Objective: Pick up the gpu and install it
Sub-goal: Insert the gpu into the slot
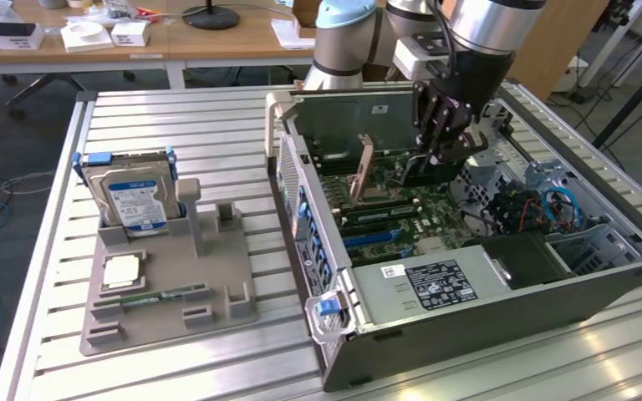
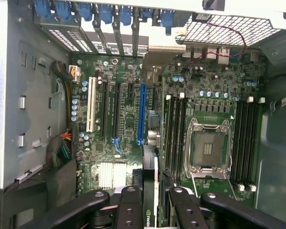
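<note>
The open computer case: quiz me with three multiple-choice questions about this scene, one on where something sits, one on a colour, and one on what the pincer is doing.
1. Where is the hard drive?
A. Standing in the grey holder, on the exterior view's left of the case
B. Lying inside the case
C. On the floor

2. What colour is the motherboard?
A. Red
B. Green
C. White

3. What is the state of the pincer?
A. Open and empty
B. Shut on the gpu
C. Shut on a cable

Answers:
1 A: the drive stands upright in the holder, outside the case.
2 B: the board inside the case is plainly green.
3 B: the wrist view shows the card's edge held between the fingers, above the motherboard.
</note>
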You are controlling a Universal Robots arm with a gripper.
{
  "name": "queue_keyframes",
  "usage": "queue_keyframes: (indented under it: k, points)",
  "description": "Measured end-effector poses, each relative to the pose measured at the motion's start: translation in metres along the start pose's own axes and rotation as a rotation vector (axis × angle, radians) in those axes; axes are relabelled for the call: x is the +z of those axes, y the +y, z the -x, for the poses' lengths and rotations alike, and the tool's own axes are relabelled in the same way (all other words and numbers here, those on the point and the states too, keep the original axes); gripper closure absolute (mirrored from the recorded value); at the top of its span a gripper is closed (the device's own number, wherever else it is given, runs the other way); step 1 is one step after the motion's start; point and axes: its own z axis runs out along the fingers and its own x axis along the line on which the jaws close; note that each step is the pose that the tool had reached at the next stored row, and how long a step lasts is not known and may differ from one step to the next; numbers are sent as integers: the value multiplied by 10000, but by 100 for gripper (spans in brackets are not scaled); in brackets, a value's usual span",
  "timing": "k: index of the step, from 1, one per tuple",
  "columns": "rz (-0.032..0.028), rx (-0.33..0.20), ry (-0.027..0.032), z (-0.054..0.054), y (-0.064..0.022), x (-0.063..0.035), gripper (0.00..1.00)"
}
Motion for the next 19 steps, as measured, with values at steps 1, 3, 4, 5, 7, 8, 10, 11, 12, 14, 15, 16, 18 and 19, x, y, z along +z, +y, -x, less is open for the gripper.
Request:
queue_keyframes:
  k: [1, 3, 4, 5, 7, 8, 10, 11, 12, 14, 15, 16, 18, 19]
  points:
    - [-1, -1, -4, 0, 0, 7, 74]
    - [0, 1, -1, -1, 0, 25, 74]
    - [0, 2, 0, -2, 0, 35, 74]
    - [-1, 3, -1, -2, 0, 47, 74]
    - [0, 4, 0, -5, 0, 73, 74]
    - [0, 5, 1, -6, 0, 86, 74]
    - [0, 3, 1, -8, 0, 111, 74]
    - [0, 4, 0, -9, 0, 121, 74]
    - [0, 4, 1, -9, 0, 123, 74]
    - [1, 4, 3, -9, 0, 123, 74]
    - [1, 3, 2, -9, 0, 123, 74]
    - [0, 4, 1, -9, 0, 124, 74]
    - [0, 3, 1, -9, 0, 124, 74]
    - [0, 4, 1, -9, 0, 124, 74]
